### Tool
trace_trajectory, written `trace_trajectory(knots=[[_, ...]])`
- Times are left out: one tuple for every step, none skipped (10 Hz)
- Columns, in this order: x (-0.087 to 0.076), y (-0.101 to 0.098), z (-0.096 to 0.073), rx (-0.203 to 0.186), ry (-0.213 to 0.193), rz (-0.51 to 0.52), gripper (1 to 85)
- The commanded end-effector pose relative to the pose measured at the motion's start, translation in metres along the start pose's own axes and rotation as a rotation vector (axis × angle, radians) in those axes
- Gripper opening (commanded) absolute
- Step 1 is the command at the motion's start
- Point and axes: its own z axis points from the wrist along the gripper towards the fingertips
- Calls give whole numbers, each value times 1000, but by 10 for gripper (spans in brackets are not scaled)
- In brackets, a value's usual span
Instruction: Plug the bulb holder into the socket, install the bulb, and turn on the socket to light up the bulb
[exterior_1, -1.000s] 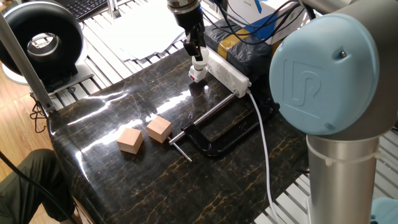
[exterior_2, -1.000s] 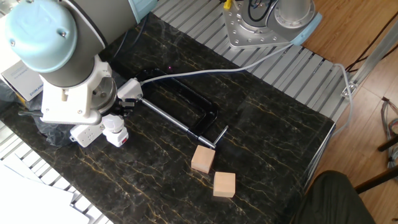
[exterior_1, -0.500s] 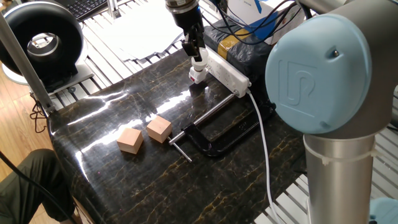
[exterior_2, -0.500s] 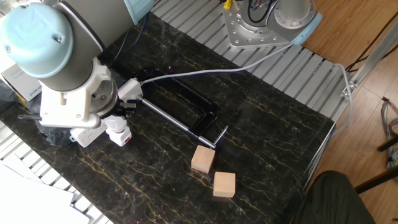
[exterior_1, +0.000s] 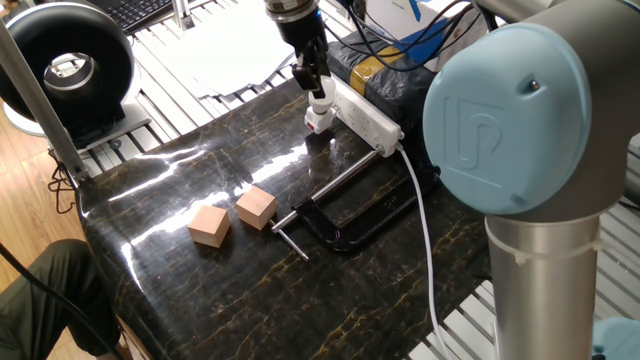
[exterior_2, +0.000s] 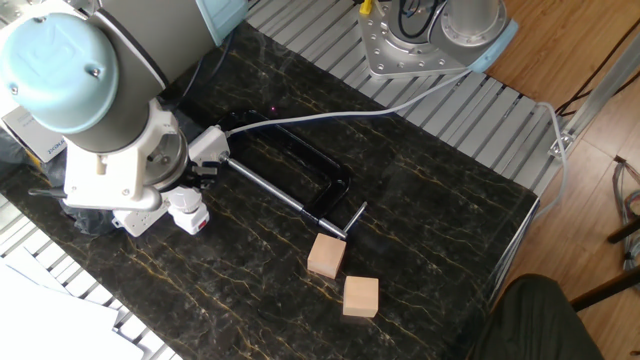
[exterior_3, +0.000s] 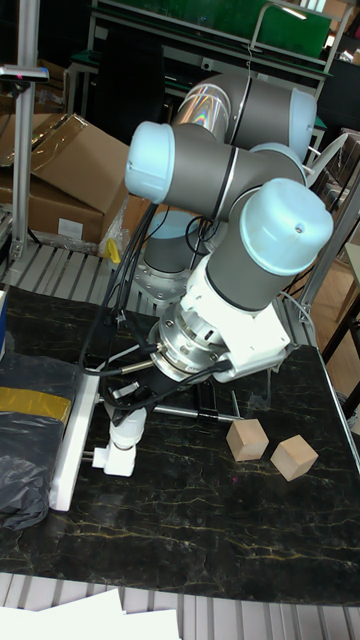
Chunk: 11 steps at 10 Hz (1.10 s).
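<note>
The bulb holder (exterior_1: 318, 121) hangs above the dark marble table (exterior_1: 200, 290), just beside the long side of the socket (exterior_1: 366, 115) near the table's back edge, a red mark showing on its lower face. It is not plugged into any outlet; it is held above the tabletop, touching or almost touching the strip's side. Above it stands a white cylindrical piece that seems to be the bulb (exterior_1: 319, 101), seated on the holder, with the gripper (exterior_1: 311, 82) closed around its upper part from above. The fingers are narrow, almost together, clamped on that white piece.

The one fixed view shows the grip and the socket's outlets plainly. In the other fixed view the arm's large joint covers most of the socket (exterior_2: 140, 217) and part of the fingers, so only the holder (exterior_2: 193, 217), the white piece above it and some of the black fingers peek out below. The tall fixed view shows the holder (exterior_3: 118, 459) apart from the strip's long edge (exterior_3: 70, 440), with a small gap between them.

Outward, a black clamp (exterior_1: 345, 215) lies on the middle of the table, its screw bar reaching toward two wooden cubes (exterior_1: 232, 217) further out. The socket's thick white cable (exterior_1: 428, 250) runs off the table's right edge. The near half of the table is open.
</note>
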Motion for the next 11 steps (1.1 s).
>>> trace_trajectory(knots=[[-2,-1,1,-4,-1,4,10],[-2,-1,1,-4,-1,4,10],[-3,-2,1,-3,-2,6,10],[-3,-2,1,-1,-3,8,10],[-2,-3,1,3,0,9,10],[-1,-4,1,5,2,11,10],[0,-6,0,5,2,11,10],[1,-8,-1,5,4,11,10],[2,-9,-1,9,7,12,10],[2,-10,-1,12,8,13,10],[1,-11,-1,15,4,14,10]])
